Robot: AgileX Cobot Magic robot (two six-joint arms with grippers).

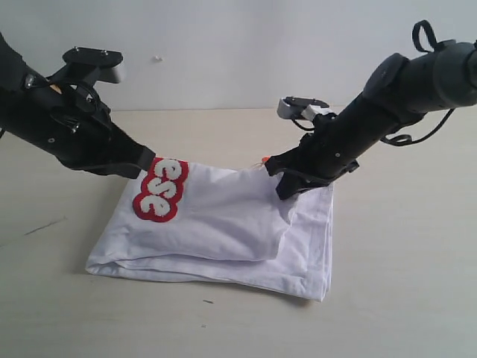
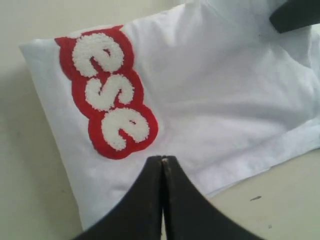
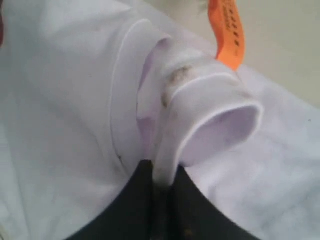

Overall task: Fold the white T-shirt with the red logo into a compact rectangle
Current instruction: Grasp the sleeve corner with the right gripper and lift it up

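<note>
Cotton white T-shirt [image 1: 223, 224], part-folded on the surface [image 1: 402, 298], judged light, limp; grip at collar. Collar [image 3: 200, 85] pinched by right end effector [image 3: 162, 180]; left end effector [image 2: 163, 162] closed, seemingly empty, beside red logo [image 2: 107, 90].

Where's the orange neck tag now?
In the right wrist view, the orange tag sits just beyond the collar fold pinched by the right pincer.
</note>
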